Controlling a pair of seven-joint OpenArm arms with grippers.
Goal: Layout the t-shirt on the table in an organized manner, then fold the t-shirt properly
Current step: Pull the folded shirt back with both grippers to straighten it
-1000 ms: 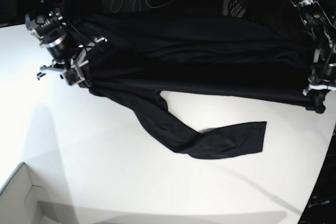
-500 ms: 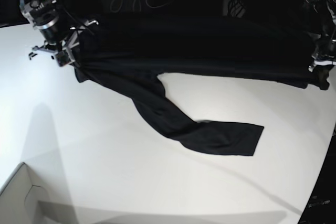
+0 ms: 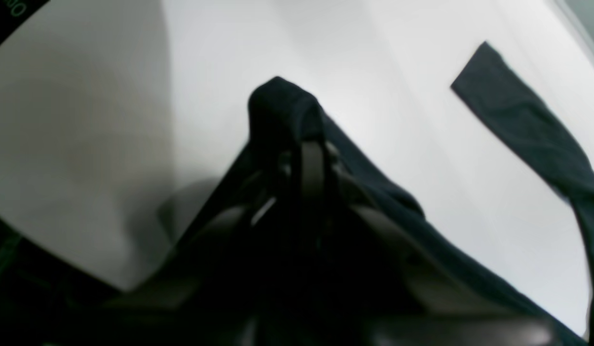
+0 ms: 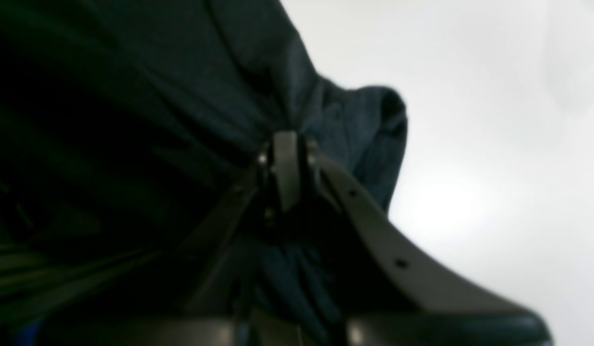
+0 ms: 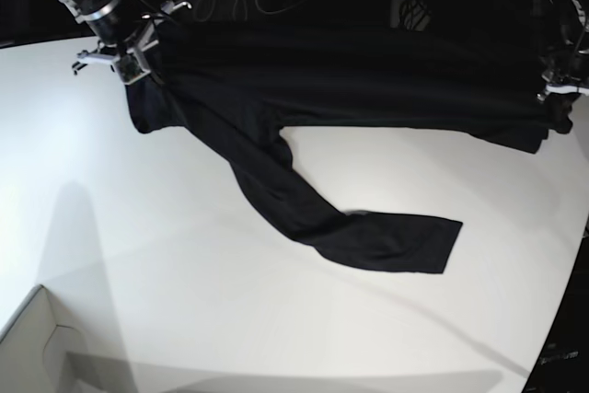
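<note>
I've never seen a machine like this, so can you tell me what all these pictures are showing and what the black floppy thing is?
It's a robot with two arms. One picture looks down at the whole white table. The other two come from small cameras on the robot's wrists, so they look very close up.

The black floppy thing is a long-sleeved shirt. Each arm ends in a pincher called a gripper. The right gripper and the left gripper are both squeezed shut on the shirt, one at each end, holding it stretched out between them. In the close-ups you can see cloth bunched at the right gripper and the left gripper.

One long sleeve lies on the table. A white box corner sits at the bottom edge.
</note>
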